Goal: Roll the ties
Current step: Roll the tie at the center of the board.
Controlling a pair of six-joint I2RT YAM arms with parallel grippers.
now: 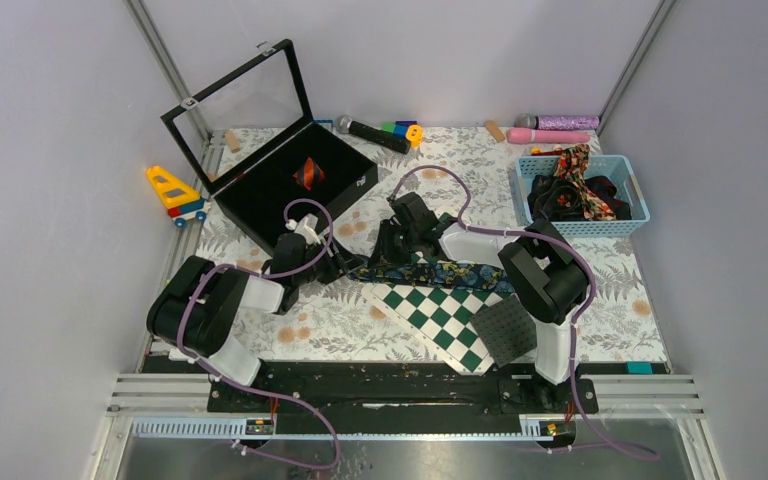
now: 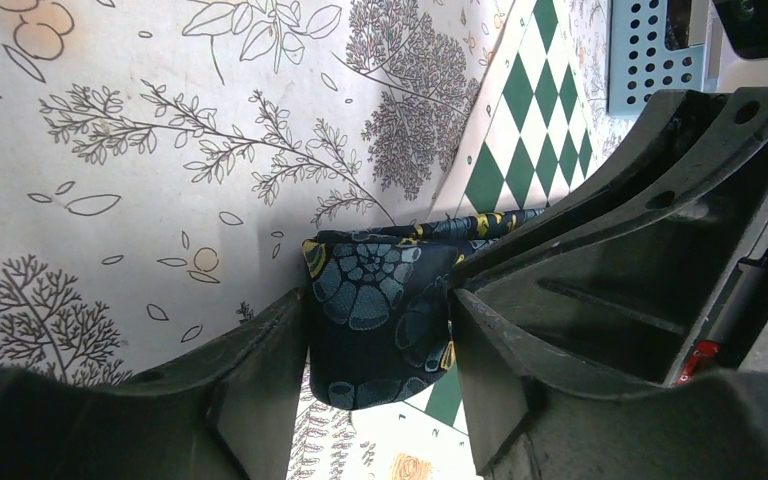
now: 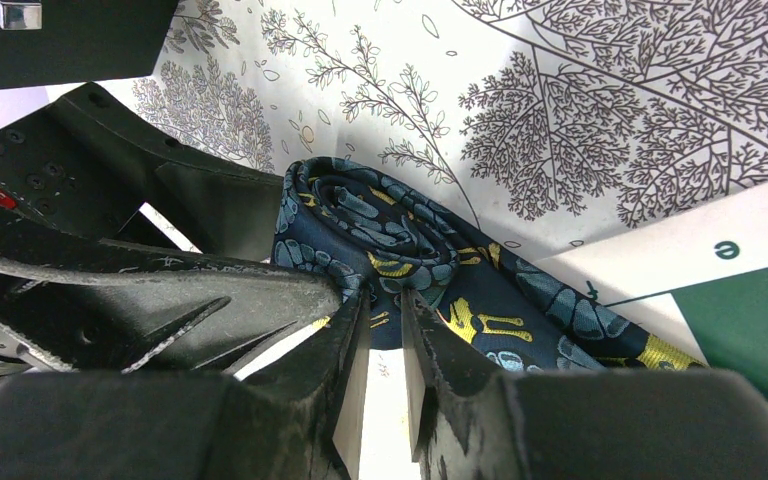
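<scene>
The dark navy-teal floral necktie [image 1: 440,272] lies in the middle of the leaf-patterned counter [image 1: 360,330]. Its long axis runs left to right, with the rolled end pointing left and the loose tail trailing right over the green-and-white chequered board [image 1: 440,315]. The left gripper [image 2: 378,300] clasps the roll with a jaw against each side, probably so the coil cannot spring loose. The right gripper [image 3: 385,305], jaws nearly together, pinches the fabric just beside the roll, seemingly to hold the strip taut for winding.

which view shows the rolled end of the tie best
Right wrist: it looks onto the roll, so the spiral layers show. Left wrist shows only its outer face. Top external shows the flat tie; the arms hide the roll.
</scene>
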